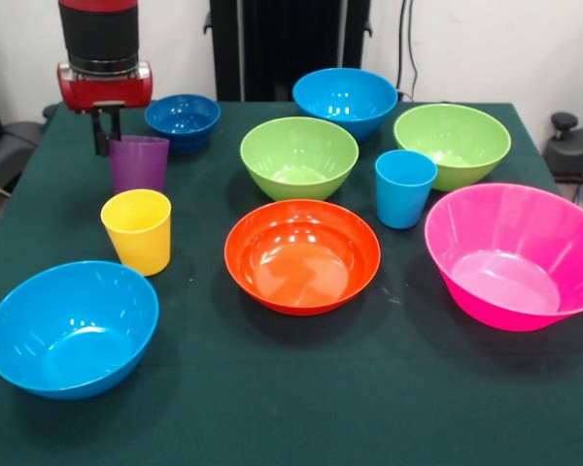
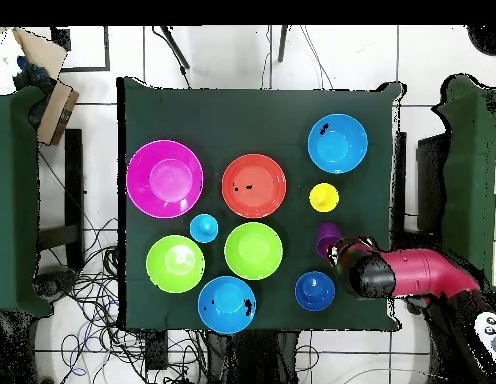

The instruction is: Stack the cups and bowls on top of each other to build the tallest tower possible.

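All cups and bowls but the purple cup stand apart and upright on the green table, none stacked. The purple cup [image 1: 139,163] [image 2: 327,237] is far left, and my gripper [image 1: 107,131] [image 2: 342,250] holds it by its rim, low over the table. The yellow cup [image 1: 137,230] is in front of it, and the light blue cup [image 1: 405,187] stands right of centre. The orange bowl [image 1: 302,254] is central, with the pink bowl [image 1: 513,254] at the right. Two green bowls [image 1: 299,155] [image 1: 452,144], two light blue bowls [image 1: 71,328] [image 1: 345,100] and the dark blue bowl [image 1: 183,118] surround them.
The table's left edge [image 1: 19,194] runs close to the purple cup and the gripper. The dark blue bowl stands just right of the gripper. Cables and furniture lie round the table [image 2: 92,300] in the overhead view.
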Robot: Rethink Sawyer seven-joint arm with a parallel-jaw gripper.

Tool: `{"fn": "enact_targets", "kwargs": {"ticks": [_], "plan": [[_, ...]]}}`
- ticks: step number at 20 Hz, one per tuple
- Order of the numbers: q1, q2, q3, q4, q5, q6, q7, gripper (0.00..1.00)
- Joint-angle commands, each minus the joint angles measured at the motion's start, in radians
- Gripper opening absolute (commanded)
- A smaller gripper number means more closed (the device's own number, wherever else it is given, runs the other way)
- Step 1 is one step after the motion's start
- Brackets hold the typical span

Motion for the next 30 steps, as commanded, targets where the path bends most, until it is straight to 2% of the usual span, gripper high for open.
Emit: {"fn": "enact_targets", "kwargs": {"ticks": [1,13,30], "plan": [[0.056,0.001,-0.007,0.028,0.025,0.020,0.043,0.00],[0.071,-0.002,-0.014,0.018,0.043,0.055,0.034,0.00],[0.076,0.003,-0.018,0.013,0.056,0.044,0.024,0.00]]}}
